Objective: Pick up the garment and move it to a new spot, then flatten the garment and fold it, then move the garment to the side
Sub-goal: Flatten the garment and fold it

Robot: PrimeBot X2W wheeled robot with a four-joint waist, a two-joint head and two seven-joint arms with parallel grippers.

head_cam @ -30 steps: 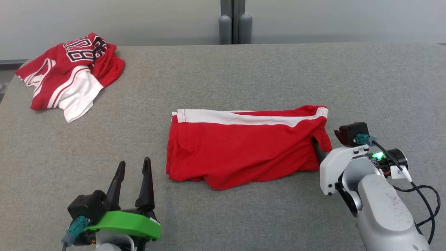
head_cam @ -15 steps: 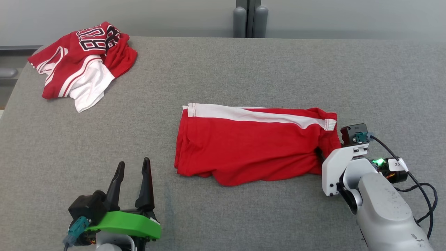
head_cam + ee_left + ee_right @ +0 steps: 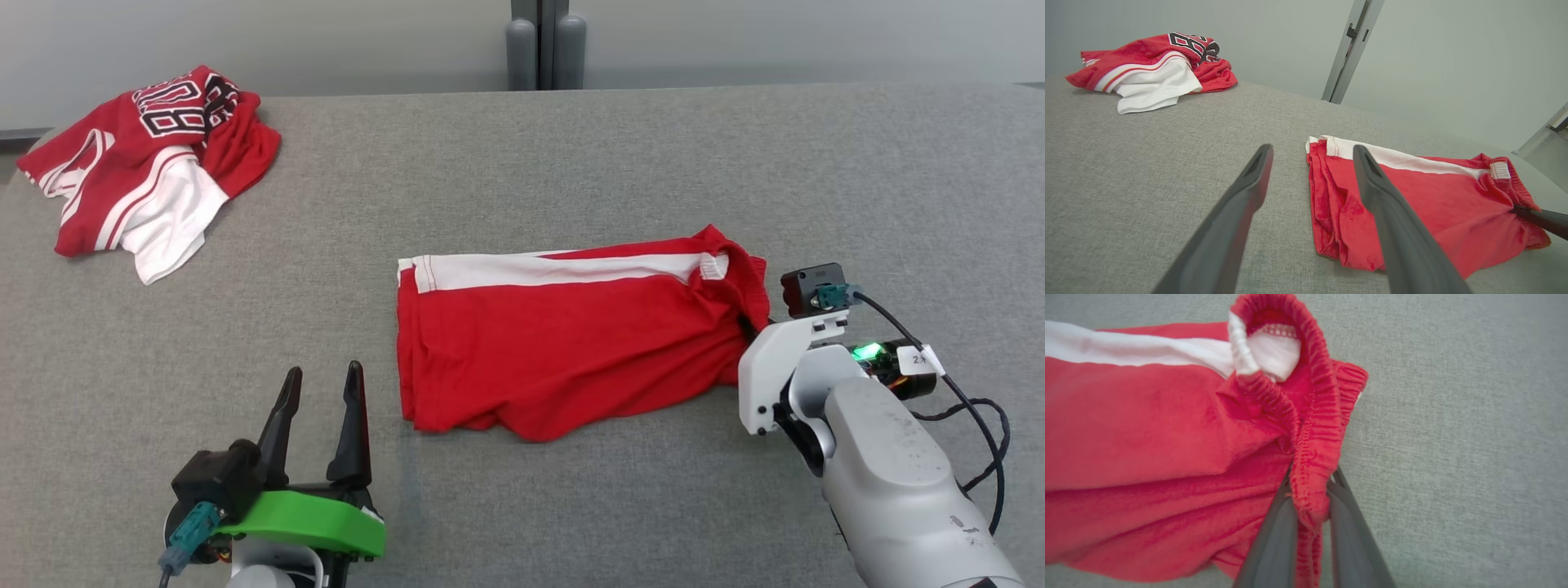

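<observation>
At the near left of the grey table (image 3: pixel 571 147), the left gripper (image 3: pixel 322 369) sits low on its green mount, its two dark fingers spread wide and holding nothing, pointing away from the robot. Its wrist view shows the same open pair (image 3: pixel 1312 148), with the left end of the shorts (image 3: pixel 1433 196) just beyond the tips and not touched. On the near right, the pale right arm reaches in, a black cable (image 3: pixel 980 408) looping off its side. The right gripper (image 3: pixel 744 327) meets the right end of the shorts (image 3: pixel 563 351), its tips buried in cloth. From the right wrist, its fingers (image 3: pixel 1274 539) are pressed close together, pinching the red elastic waistband (image 3: pixel 1314 457) between them. The cloth there is gathered into a small peak, with the white inner side of the band curled open. The shorts lie in the middle of the table, a little right of centre. They are folded into a long band running left to right, with a white stripe along the far edge and layered hems at the left end lying flat. Farther back, at the far left corner and well apart from the shorts, a crumpled red and white jersey (image 3: pixel 139 163) with black numbers lies in a heap. Behind the table's far edge stands a grey post (image 3: pixel 543 45) against a pale wall.
</observation>
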